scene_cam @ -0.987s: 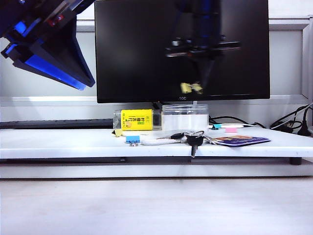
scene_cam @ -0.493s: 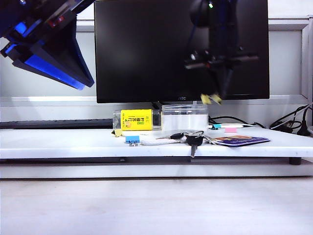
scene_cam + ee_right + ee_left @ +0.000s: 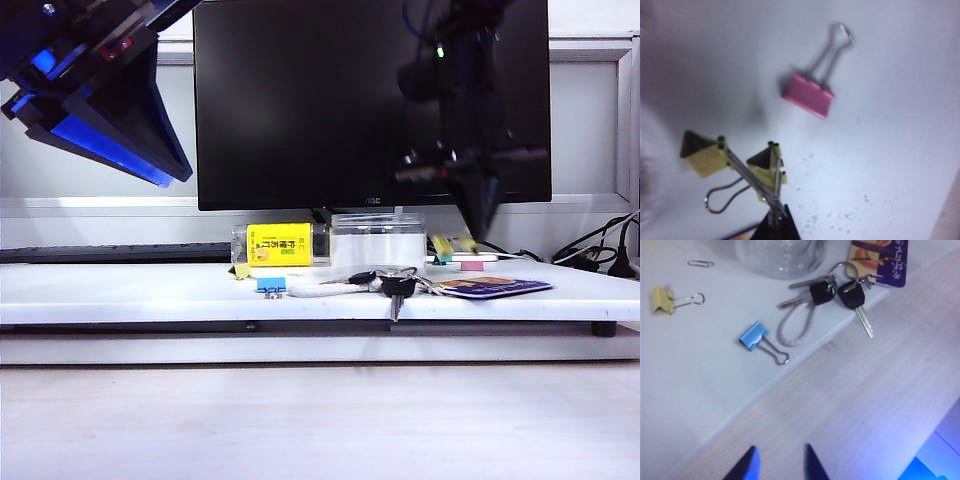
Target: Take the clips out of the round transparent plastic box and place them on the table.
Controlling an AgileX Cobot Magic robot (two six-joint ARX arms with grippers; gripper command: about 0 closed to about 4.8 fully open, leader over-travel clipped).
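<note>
Right gripper: the right gripper (image 3: 774,222) has its jaws pressed together on the wire handles of 2 small yellow binder clips (image 3: 735,162); in the exterior view it (image 3: 478,228) hangs pointing down, to the right of the box, with the yellow clips (image 3: 448,243) just above the table.
Held clips: both clip bodies hang below the fingertips; whether they touch the table, I cannot tell.
Pink clip: a pink binder clip with wire handles (image 3: 809,95) lies on the white surface near the held clips, apart from them.
Left gripper: the left gripper (image 3: 778,465) has its dark fingers (image 3: 747,467) spread, nothing between them; it is high above the pale wood-grain surface (image 3: 855,405), at the upper left of the exterior view (image 3: 100,90).
Box: the round transparent plastic box (image 3: 378,238) stands on the long white table (image 3: 120,290), just beside a yellow-labelled packet (image 3: 279,244).
Another yellow clip: 1 yellow binder clip (image 3: 662,299) lies on the table, well apart from the box.
Other things: a blue binder clip (image 3: 756,337), a bunch of keys with black heads and a white cord loop (image 3: 832,295), a purple card (image 3: 882,260) and a wire paper clip (image 3: 700,263) lie on the table.
Background: a black monitor (image 3: 300,100) stands behind the table.
</note>
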